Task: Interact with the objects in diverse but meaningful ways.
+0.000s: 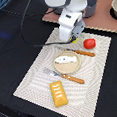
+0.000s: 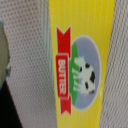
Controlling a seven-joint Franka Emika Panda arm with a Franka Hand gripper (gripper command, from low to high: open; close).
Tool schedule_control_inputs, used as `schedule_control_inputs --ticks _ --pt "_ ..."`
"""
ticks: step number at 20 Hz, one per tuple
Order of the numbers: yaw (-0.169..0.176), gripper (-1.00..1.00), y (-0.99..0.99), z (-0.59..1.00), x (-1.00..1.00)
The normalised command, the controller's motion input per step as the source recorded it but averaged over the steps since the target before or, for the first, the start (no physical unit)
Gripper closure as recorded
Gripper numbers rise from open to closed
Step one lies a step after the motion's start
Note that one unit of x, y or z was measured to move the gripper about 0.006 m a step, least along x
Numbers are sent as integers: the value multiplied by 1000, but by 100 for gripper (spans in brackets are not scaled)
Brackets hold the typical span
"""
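Yellow butter packet (image 2: 82, 62) seen flat on mat | judged light, stiff, slick | long edges to be pinched | gripper (image 1: 73, 37) state cannot be told

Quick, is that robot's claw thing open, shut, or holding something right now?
Gripper: cannot be told; its fingers are hidden in both views. The wrist view shows only the yellow rectangular butter packet on the mat.

Toy foods and cutlery on woven beige placemat (image 1: 31, 81)

White fish (image 1: 64, 59) on tan round plate (image 1: 68, 68); wooden-handled fork (image 1: 63, 76) nearer camera, then yellow butter packet (image 1: 58, 93); red tomato (image 1: 89, 43) toward exterior view's right.
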Motion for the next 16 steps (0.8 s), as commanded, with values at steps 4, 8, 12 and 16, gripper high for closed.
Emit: schedule_control_inputs --ticks 4,8,12,16 --pt "0 100 0 -450 -106" --pt "0 100 0 -329 -87" --pt "0 100 0 -254 -69" --pt "11 100 22 45 -76"
